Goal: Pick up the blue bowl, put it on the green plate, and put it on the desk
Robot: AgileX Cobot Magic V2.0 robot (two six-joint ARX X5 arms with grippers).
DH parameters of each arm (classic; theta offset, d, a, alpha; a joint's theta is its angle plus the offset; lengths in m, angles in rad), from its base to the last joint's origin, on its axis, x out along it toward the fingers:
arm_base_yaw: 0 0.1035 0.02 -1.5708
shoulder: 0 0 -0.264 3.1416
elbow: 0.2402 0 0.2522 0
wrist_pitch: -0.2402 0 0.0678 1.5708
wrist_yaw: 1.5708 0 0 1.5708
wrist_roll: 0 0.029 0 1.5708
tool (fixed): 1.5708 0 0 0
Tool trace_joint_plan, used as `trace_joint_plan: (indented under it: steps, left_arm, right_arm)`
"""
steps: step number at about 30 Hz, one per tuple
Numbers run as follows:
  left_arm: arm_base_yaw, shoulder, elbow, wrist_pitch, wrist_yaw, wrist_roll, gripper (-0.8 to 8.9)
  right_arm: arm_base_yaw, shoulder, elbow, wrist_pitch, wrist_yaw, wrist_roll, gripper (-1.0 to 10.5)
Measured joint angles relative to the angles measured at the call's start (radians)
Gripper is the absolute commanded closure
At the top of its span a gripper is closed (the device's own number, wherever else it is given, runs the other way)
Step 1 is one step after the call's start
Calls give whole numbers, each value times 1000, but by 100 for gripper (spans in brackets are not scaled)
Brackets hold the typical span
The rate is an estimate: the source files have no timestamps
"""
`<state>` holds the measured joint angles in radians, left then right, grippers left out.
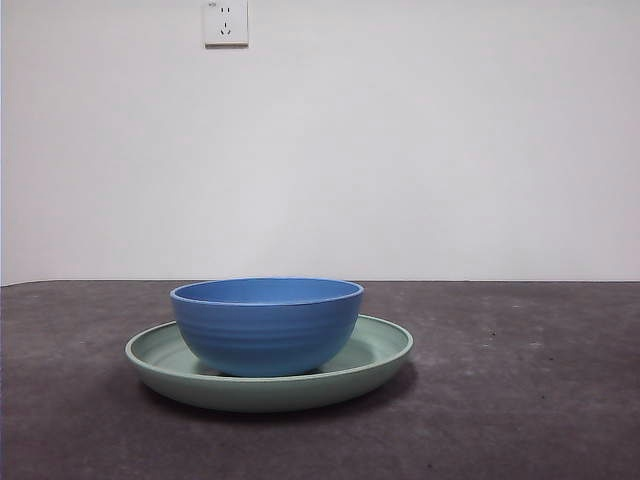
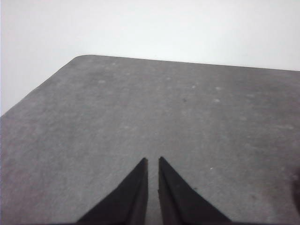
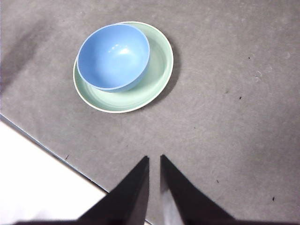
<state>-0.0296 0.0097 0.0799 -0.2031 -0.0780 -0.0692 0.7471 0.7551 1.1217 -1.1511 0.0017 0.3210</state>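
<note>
Nearest to my front camera stands the green plate [image 1: 385, 352], flat on the desk [image 1: 520, 400], and the blue bowl [image 1: 266, 325] sits upright inside it, about centred left to right on the plate as this view shows it. From the right wrist camera I see the same pair from above: the bowl is empty and rests near the middle of the plate, though from this angle a wide crescent of bare green shows on one side. The right gripper [image 3: 154, 159] hangs well apart from both, with its jaws almost closed, only a thin slit between the tips, and it grasps nothing. The left gripper [image 2: 153, 160] is in the same state, nearly closed and empty, and it looks only at bare desk and a pale wall. My judgement is that the placing of the bowl on the plate is done. Nothing seems left to do, and the bowl can stay on the plate.
</note>
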Motion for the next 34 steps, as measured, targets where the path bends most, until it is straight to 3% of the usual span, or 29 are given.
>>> trace_joint_plan:
  steps: [10, 17, 34]
  left_arm:
    - [3, -5, -48, 23, 16, 0, 778]
    - [3, -5, -48, 21, 111, 0, 778]
    - [3, -5, -48, 21, 109, 46, 778]
  right_arm:
    - [0, 0, 0, 0, 0, 0, 913]
    - [0, 0, 0, 0, 0, 0, 913]
    - [0, 0, 0, 0, 0, 0, 913]
